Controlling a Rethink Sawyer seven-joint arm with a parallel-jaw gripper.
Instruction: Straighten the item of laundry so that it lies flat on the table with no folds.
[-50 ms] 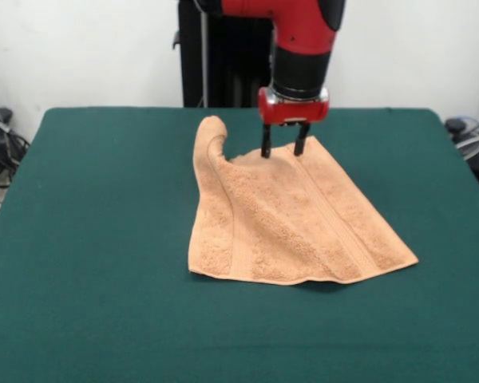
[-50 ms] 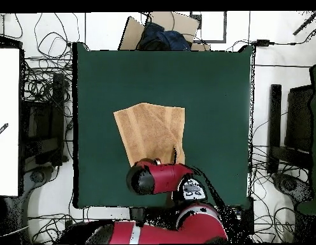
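The red and black arm reaches down over the desk (image 1: 80, 239), and its end effector (image 1: 285, 148) stands upright with its two dark fingers (image 1: 266, 142) spread apart, their tips at the far edge of the towel (image 1: 287, 215). From the front, a strip of peach cloth shows in the gap between the fingers; they touch or nearly touch the towel's edge, but I cannot tell whether they press on it. They are not clamped on anything.

The towel lies just below and in front of the end effector, spreading away from it toward the near side of the desk. Most of it rests flat on the dark green top, widening into a rough fan shape with one corner pointing off to the side, well away from the fingers. Beside the end effector, on the other side, one long edge is rolled over on itself into a thick fold, and the end of that fold stands up as a rounded hump that, seen from the front, reaches above the fingertips. Woven border bands run along the flat part.

From overhead, the arm's red housing (image 2: 162, 177) covers the nearest part of the towel (image 2: 151, 131), so the fingers are hidden there.
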